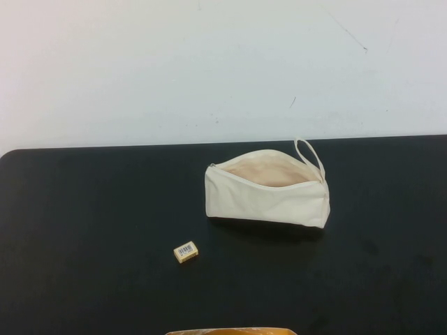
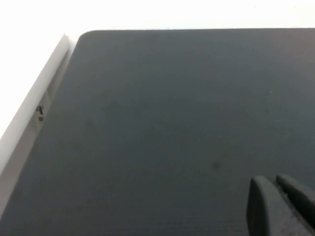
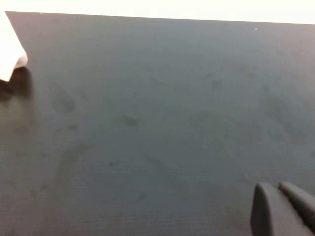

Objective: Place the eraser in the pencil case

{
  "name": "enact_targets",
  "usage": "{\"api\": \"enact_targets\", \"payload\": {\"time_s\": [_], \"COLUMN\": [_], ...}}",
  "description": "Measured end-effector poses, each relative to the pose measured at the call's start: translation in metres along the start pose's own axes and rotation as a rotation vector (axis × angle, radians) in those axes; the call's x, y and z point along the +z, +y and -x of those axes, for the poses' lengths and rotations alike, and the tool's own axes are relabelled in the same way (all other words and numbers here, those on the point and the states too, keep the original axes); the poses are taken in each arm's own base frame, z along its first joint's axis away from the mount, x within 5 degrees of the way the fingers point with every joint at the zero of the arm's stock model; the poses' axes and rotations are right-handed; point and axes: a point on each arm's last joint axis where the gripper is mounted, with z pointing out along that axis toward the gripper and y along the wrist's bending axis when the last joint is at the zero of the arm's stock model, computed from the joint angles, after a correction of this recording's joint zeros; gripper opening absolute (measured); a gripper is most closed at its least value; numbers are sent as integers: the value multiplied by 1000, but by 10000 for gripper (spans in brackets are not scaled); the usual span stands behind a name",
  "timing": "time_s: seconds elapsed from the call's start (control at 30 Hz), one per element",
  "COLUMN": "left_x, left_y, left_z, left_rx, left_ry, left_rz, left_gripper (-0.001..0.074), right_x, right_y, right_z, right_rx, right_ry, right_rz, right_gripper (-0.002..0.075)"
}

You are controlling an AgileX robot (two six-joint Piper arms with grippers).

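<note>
Eraser (image 1: 186,251) near your table's (image 1: 84,230) front edge, pencil case (image 1: 267,194) unzipped toward back edge, left gripper (image 2: 280,206) and right gripper (image 3: 283,209) over bare mat, both shut, holding nothing you can see.

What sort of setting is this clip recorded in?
Probably a lab tabletop: a black table against a plain white wall, with only the eraser and the unzipped pencil case laid out. The left gripper and right gripper each hover over bare table.
</note>
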Motion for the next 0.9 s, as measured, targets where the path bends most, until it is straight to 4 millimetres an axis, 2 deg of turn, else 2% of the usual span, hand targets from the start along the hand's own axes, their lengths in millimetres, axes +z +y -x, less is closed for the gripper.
{"api": "enact_targets", "payload": {"time_s": [0.07,0.37,0.53,0.77,0.83,0.9], "left_x": [0,-9,-16,-19,-18,-23], "left_y": [0,-3,-2,-1,-1,-3], "left_z": [2,40,52,55,55,65], "left_rx": [-1,-91,-104,-153,-161,-124], "left_ry": [-19,-476,-623,-669,-612,-547], "left_rz": [-2,-52,-62,-66,-61,-59], "left_gripper": [-1,-1,-1,-1,-1,-1], "right_x": [0,0,0,0,0,0], "right_y": [0,0,0,0,0,0], "right_z": [0,0,0,0,0,0], "right_rx": [0,0,0,0,0,0], "right_ry": [0,0,0,0,0,0], "right_rz": [0,0,0,0,0,0], "right_gripper": [0,0,0,0,0,0]}}
